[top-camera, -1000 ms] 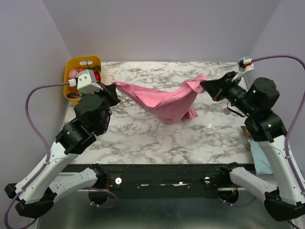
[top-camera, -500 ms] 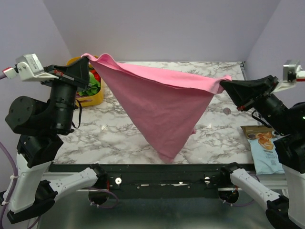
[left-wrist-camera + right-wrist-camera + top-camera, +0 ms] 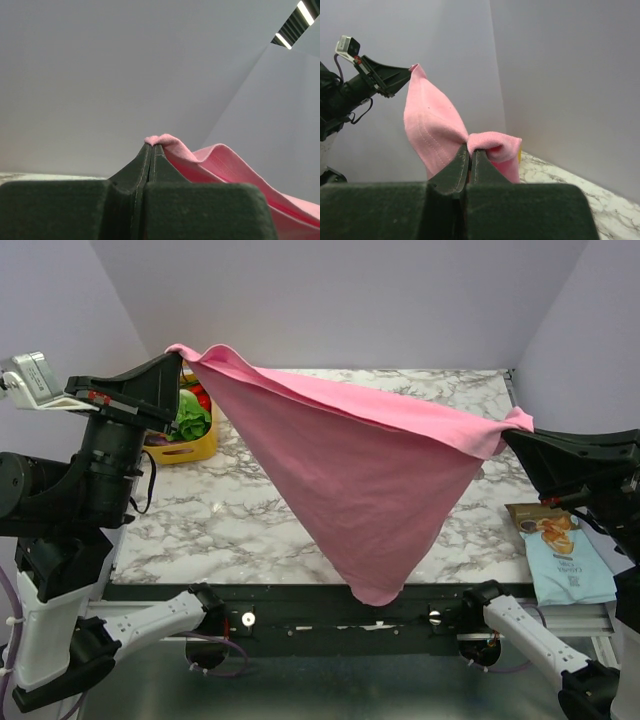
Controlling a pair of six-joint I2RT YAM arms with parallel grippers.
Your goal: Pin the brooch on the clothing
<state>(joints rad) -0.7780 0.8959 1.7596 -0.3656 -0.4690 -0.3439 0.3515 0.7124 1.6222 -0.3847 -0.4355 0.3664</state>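
Note:
The clothing [image 3: 350, 470], a pink T-shirt, hangs in the air as a wide triangle stretched between my two grippers, its lowest tip past the table's front edge. My left gripper [image 3: 180, 356] is shut on its upper left corner, a pink fold [image 3: 165, 142] poking out above the closed tips of that gripper [image 3: 152, 146]. At the right end, my right gripper [image 3: 510, 432] is shut on the other corner; pink cloth [image 3: 430, 125] bunches over its tips [image 3: 470, 148]. The brooch is hidden from every view.
A yellow basket [image 3: 196, 445] with red and green items stands at the table's back left, partly behind the left gripper. A blue snack packet [image 3: 560, 552] lies at the right, beside the marble table [image 3: 230, 515]. Purple walls close in on both sides.
Both arms have risen and spread apart, lifting the shirt higher. It went from hanging slack between the grippers to a taut hanging triangle, and the right gripper moved further right.

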